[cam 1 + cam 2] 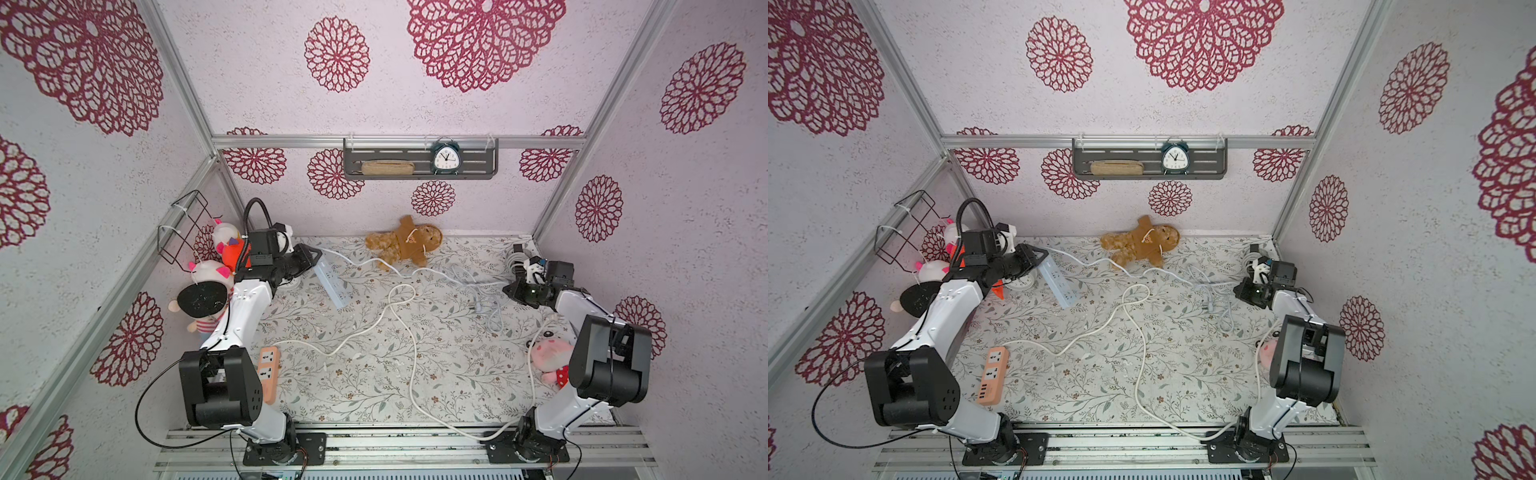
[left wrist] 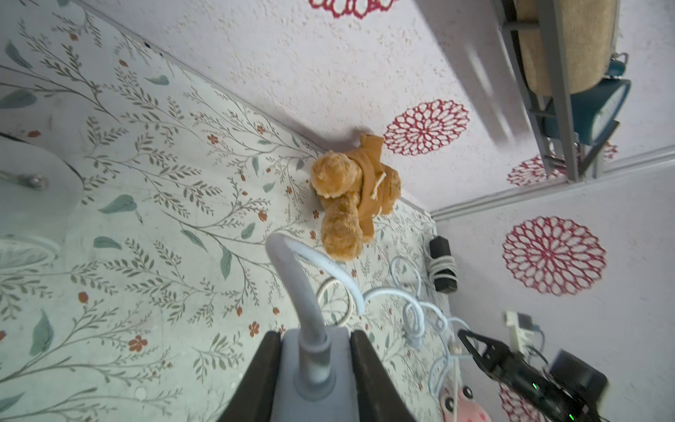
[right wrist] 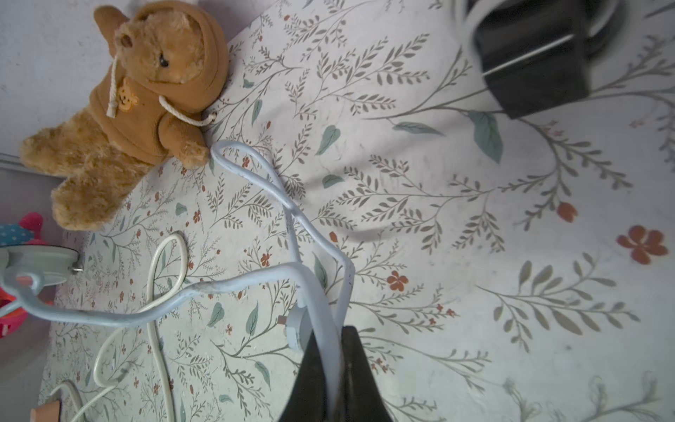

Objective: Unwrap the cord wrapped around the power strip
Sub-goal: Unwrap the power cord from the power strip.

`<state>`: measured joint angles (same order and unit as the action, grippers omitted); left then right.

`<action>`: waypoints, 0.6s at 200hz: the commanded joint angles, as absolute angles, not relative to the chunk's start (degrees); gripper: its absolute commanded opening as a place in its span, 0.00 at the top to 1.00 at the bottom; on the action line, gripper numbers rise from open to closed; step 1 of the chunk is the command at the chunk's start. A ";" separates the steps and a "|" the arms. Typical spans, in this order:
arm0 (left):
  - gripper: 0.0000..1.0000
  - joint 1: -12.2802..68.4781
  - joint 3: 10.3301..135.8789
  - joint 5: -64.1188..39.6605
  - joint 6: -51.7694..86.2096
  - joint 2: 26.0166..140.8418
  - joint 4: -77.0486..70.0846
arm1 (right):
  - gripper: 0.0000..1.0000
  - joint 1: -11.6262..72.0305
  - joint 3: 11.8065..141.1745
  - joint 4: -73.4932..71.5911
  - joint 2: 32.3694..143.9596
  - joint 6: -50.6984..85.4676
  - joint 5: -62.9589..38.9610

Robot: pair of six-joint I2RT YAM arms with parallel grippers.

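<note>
Near the table's (image 1: 353,399) far-left corner, the left gripper (image 1: 312,254) clamps the strip (image 1: 332,284) by its cord end, long axis slanting toward the middle. Its loose cord (image 3: 237,284) trails to the right edge, pinched there by the right gripper (image 1: 509,289).

A lab mock-up of a home: wallpapered panels (image 1: 415,104) in aluminium framing (image 1: 291,141).
</note>
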<state>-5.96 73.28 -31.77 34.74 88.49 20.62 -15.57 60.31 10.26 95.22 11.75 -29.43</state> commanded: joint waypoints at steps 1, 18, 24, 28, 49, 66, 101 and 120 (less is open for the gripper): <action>1.00 -10.93 73.24 -39.63 31.90 87.48 22.49 | 1.00 -20.39 60.94 4.43 95.50 15.07 -27.60; 1.00 -11.47 73.25 -39.43 30.36 87.95 23.60 | 1.00 -21.00 61.82 5.46 96.12 14.30 -27.18; 1.00 -11.46 73.70 -39.78 29.42 88.47 24.77 | 1.00 -21.17 62.04 5.91 96.37 13.87 -26.48; 1.00 -11.51 74.24 -39.89 28.73 88.92 26.03 | 1.00 -21.23 62.13 6.26 96.46 13.58 -25.84; 1.00 -12.02 77.25 -38.74 24.96 91.16 32.53 | 1.00 -21.97 61.74 6.59 96.72 13.16 -23.89; 1.00 -11.90 77.45 -38.07 25.54 91.67 31.62 | 1.00 -21.56 61.48 6.06 96.94 14.01 -25.19; 1.00 -11.77 78.43 -25.24 24.63 91.02 34.46 | 1.00 -21.95 61.51 6.70 97.16 13.37 -22.41; 1.00 -11.85 76.56 -17.18 25.39 88.28 33.19 | 1.00 -22.03 61.00 6.28 97.21 13.62 -22.57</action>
<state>-9.67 75.92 -32.80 26.48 92.01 34.59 -19.59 60.36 8.82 97.12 13.19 -29.58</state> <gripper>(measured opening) 0.304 0.089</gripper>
